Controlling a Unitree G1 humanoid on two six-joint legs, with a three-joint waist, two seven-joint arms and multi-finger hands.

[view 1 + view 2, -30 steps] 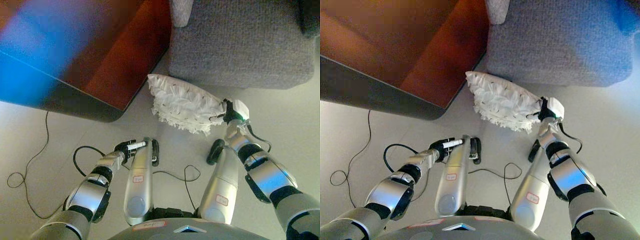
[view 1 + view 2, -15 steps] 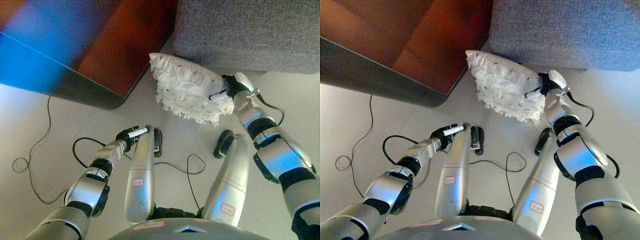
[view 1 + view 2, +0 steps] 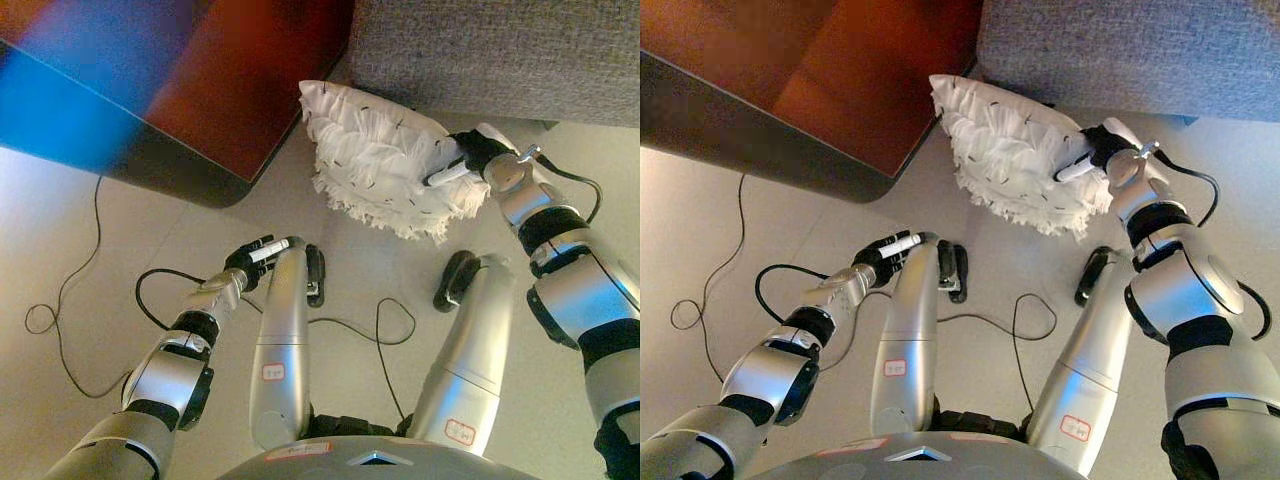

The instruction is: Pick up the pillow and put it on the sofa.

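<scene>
While the right hand (image 3: 478, 160) reached around the white pillow's edge, the grasp was about to begin.
Next it needed lifting onto the grey sofa (image 3: 480, 50); the left hand (image 3: 250, 265) hung low, open, empty.

Pillow (image 3: 385, 160) fluffy white cloth; sofa (image 3: 480, 50) coarse grey fabric; table (image 3: 240, 90) glossy wood.

The pillow (image 3: 385, 165) is in front of the sofa (image 3: 500, 50) and to the right of the table (image 3: 200, 90), the right hand (image 3: 470, 160) is at its right edge, and the left hand (image 3: 250, 262) is lower, near the floor (image 3: 80, 250), well apart from it.
</scene>
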